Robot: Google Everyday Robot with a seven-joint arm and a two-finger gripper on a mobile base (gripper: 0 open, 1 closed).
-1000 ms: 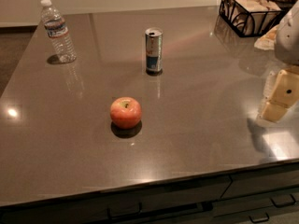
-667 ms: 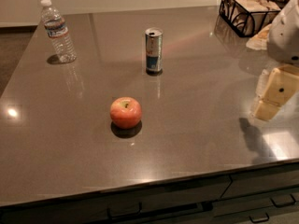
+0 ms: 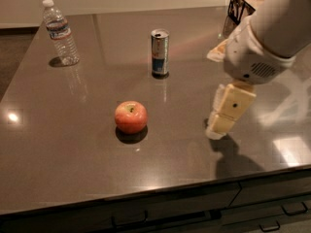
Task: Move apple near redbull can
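Closest to the camera, dark drawer fronts point(image 3: 170, 216) with bar handles run under the front edge of the counter point(image 3: 73, 154), a dark, glossy top that catches a few light spots.

A little back from that edge, left of centre, the apple point(image 3: 130, 116) sits alone on the counter. It is red-orange, with its yellowish stem dimple facing up and a small dark shadow under it.

My gripper point(image 3: 217, 129) is to the right of the apple, at about the same depth and well apart from it. It points down and slightly left, well above the counter, with its shadow spreading just below the tip. It does not touch the surface, and it is spread open. It holds nothing. Above it, my white wrist housing point(image 3: 255, 57) and arm reach in from the upper right.

Farther back, the redbull can point(image 3: 160, 52) stands upright, slightly right of the apple's line and well apart from it.

Beyond that, 1 clear water bottle point(image 3: 60, 32) with a white cap stands upright near the far left corner. A black wire basket point(image 3: 241, 6) sits at the far right corner, partly hidden by my arm.
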